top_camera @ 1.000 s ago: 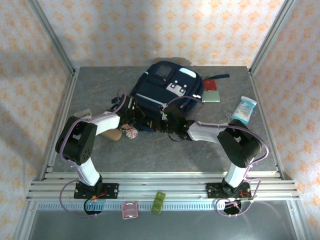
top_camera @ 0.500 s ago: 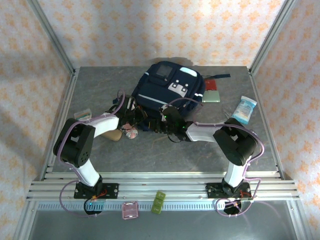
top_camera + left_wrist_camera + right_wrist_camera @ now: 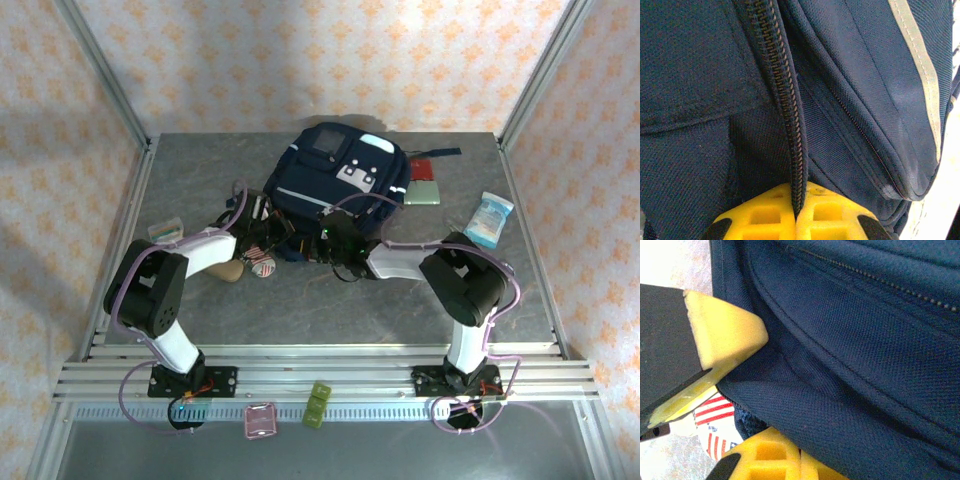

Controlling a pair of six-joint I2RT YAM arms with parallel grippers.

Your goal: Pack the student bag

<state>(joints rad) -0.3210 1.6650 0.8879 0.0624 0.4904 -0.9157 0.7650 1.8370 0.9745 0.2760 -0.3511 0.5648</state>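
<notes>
The student bag [image 3: 335, 172], navy with a pale stripe, lies at the back middle of the table. My left gripper [image 3: 277, 233] is at its near left edge. In the left wrist view the left gripper [image 3: 797, 199] is shut on the bag's dark zipper edge [image 3: 787, 110], and the pale stripe [image 3: 925, 75] runs down the right. My right gripper [image 3: 327, 240] sits at the bag's near edge, close beside the left one. In the right wrist view the right gripper [image 3: 801, 458] is shut, with navy fabric [image 3: 850, 405] caught over its tips. The left gripper's yellow finger [image 3: 725, 335] presses the bag just left of it.
A round stars-and-stripes item [image 3: 262, 263] and a tan object [image 3: 228, 270] lie under the left arm. A small green-topped box [image 3: 165, 231] sits far left. A red item [image 3: 418, 168], a green book [image 3: 422, 192] and a blue-white packet [image 3: 489, 218] lie right of the bag.
My right gripper has slid left along the bag's near edge, closer to the left gripper. The left gripper has kept its hold on the zipper edge.
</notes>
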